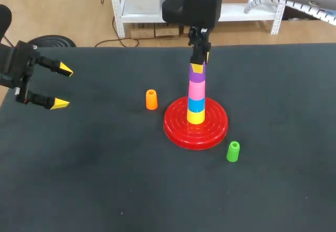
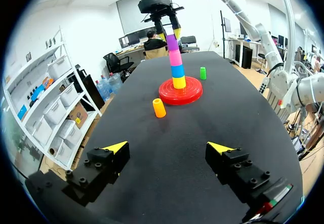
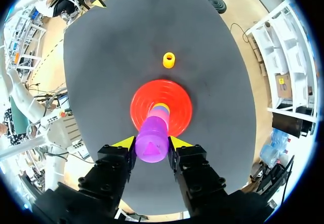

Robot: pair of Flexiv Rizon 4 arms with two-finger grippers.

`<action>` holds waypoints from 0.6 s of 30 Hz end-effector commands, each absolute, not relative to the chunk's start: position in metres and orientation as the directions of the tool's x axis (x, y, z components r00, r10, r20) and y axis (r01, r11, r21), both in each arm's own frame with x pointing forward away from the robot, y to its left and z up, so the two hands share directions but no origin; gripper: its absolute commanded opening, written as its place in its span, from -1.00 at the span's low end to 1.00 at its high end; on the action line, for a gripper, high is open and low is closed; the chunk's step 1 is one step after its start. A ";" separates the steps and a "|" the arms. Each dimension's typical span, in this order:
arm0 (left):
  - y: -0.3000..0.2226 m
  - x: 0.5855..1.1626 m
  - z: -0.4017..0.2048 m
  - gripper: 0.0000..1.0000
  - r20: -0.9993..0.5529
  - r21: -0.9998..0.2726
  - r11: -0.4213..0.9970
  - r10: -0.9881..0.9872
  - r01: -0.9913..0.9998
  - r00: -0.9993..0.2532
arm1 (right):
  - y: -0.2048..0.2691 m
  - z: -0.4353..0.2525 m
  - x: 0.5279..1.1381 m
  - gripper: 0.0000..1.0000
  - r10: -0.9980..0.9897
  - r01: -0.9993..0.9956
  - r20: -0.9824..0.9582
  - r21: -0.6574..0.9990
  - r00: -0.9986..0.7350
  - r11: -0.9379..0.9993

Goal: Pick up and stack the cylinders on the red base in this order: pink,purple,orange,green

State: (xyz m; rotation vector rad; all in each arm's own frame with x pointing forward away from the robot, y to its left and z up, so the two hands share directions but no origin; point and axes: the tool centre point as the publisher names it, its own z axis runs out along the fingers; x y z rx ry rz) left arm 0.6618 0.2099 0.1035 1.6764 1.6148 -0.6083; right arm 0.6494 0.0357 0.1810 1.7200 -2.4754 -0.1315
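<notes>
Purple plastic cylinder (image 3: 151, 137) pinched in my right gripper (image 3: 153, 143), seated on pink plastic cylinder (image 1: 197, 89). I'd open gently, rise straight.

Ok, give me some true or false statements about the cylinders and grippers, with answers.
1. The purple plastic cylinder tops the stack on the round red base. True.
2. The small orange cylinder is stacked too. False: it stands on the black table beside the base.
3. The left gripper holds the small green cylinder. False: that gripper is open and empty.
4. The right gripper is shut on the purple plastic cylinder. True.
</notes>
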 end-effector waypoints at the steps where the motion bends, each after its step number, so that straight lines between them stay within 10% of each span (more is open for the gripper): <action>1: 0.210 0.661 0.103 1.00 -0.758 0.175 0.044 0.644 0.984 0.106 | 0.037 0.181 0.650 -1.00 -0.938 -0.927 0.061 0.144 -0.341 0.346; 18: 0.210 0.661 0.103 1.00 -0.758 0.175 0.044 0.644 0.984 0.106 | 0.034 0.182 0.646 -1.00 -0.937 -0.927 0.075 0.139 -0.342 0.349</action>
